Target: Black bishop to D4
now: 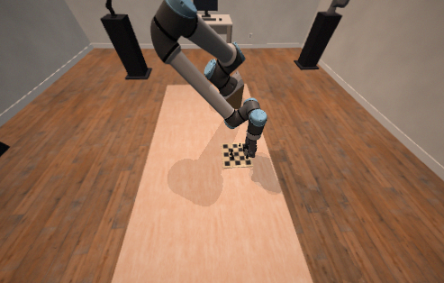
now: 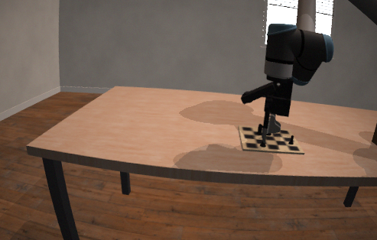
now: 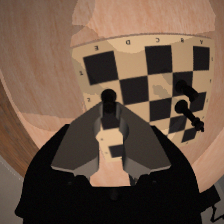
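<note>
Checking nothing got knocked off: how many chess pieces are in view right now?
3. One black piece is clamped between the gripper fingers near the board's edge; two more stand together across the board. Others may be hidden behind the gripper.
</note>
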`<state>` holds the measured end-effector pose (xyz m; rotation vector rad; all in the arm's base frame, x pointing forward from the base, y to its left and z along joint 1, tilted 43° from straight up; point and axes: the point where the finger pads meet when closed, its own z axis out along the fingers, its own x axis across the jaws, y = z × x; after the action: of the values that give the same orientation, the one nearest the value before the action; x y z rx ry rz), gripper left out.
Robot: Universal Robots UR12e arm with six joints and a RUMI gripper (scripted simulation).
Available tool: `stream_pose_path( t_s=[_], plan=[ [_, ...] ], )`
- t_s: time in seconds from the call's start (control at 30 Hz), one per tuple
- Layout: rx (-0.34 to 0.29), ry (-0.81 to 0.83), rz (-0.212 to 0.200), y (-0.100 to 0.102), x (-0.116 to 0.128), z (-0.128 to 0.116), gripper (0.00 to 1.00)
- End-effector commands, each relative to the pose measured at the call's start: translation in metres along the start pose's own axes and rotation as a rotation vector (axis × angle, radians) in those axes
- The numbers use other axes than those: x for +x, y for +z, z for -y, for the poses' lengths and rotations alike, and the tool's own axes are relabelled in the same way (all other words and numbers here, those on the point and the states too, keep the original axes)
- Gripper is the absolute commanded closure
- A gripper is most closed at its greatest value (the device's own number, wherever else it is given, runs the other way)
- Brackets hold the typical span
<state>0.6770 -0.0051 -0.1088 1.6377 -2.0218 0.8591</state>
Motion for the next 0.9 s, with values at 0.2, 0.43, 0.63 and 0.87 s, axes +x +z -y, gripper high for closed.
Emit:
stream_pose_path(
  t_s=[0.2,0.43,0.63,0.87],
  plan=[
    [0.007,0.003,0.003,-0.053,0.0,0.003,1.0],
    [0.007,0.003,0.003,-0.096,0.0,0.003,1.0],
    [0.007,0.003,0.003,-0.103,0.0,0.003,1.0],
    [0.001,0.001,0.001,-0.099,0.0,0.0,1.0]
  ],
)
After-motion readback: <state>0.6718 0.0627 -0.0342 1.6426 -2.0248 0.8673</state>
